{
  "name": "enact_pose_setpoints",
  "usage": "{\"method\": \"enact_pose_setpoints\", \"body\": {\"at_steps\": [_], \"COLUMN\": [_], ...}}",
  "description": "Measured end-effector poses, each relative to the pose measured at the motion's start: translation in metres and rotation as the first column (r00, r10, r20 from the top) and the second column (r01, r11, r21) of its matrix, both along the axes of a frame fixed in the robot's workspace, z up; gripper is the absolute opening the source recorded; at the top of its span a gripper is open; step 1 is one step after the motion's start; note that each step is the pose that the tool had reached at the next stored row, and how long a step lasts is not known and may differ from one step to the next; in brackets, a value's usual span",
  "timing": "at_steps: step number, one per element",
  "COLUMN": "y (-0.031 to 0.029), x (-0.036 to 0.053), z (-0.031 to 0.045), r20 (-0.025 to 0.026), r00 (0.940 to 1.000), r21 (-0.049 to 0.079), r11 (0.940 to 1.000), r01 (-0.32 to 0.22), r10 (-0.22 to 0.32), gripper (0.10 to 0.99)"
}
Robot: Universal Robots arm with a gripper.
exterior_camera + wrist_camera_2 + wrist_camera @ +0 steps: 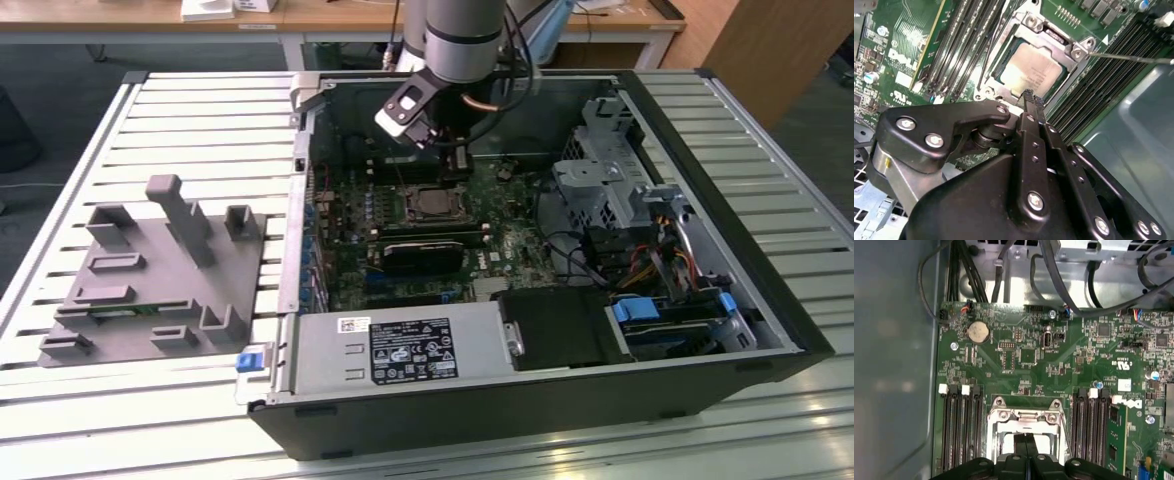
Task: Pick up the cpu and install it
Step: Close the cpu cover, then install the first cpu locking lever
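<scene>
One gripper (pixel 1029 100), jaws pressed together, nothing between them, poised just above the cpu (pixel 1030 71); cpu seated in the socket frame (pixel 1025 416) on the green motherboard (pixel 1024 360).

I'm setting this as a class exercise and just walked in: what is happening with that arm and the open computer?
A single robot arm reaches into an open computer case lying on a slatted table. Its hand hangs just above the motherboard's processor socket. The cpu already lies in that socket, shiny top up, and the fingers are pressed together with nothing between them. A gray fixture sits on the table at the exterior view's left.
</scene>
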State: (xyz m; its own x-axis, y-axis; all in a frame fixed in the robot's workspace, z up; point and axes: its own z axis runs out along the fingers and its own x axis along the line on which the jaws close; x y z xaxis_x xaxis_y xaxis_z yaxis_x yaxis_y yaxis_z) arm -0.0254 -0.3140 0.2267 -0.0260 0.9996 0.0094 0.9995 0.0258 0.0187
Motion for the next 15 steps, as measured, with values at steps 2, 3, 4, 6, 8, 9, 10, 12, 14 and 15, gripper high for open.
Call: {"method": "enact_pose_setpoints", "body": {"at_steps": [2,3,4,6,8,9,10,12,14,15], "y": [0.0,0.0,-0.0001,-0.0001,-0.0001,-0.0001,-0.0001,-0.0001,-0.0001,-0.0001], "x": [-0.0019,-0.0025,-0.0032,-0.0043,-0.0055,-0.0061,-0.0068,-0.0078,-0.0087,-0.009], "z": [-0.0002,-0.0002,-0.0003,-0.0005,-0.0007,-0.0008,-0.0009,-0.0011,-0.0012,-0.0013], "r20": [0.0,0.0,-0.0001,-0.0001,-0.0001,-0.0001,0.0,-0.0001,0.0,0.0], "r00": [1.0,1.0,1.0,1.0,1.0,1.0,1.0,1.0,1.0,1.0], "r21": [0.0,0.0,0.0,0.0,0.0,0.0,0.0,0.0,0.0,0.0], "r11": [1.0,1.0,1.0,1.0,1.0,1.0,1.0,1.0,1.0,1.0], "r01": [0.0,0.0,0.0,0.0,0.0,0.0,0.0,0.0,0.0,0.0], "r10": [0.0,0.0,0.0,0.0,0.0,0.0,0.0,0.0,0.0,0.0], "gripper": [0.106,0.106,0.106,0.106,0.106,0.106,0.106,0.106,0.106,0.106]}}
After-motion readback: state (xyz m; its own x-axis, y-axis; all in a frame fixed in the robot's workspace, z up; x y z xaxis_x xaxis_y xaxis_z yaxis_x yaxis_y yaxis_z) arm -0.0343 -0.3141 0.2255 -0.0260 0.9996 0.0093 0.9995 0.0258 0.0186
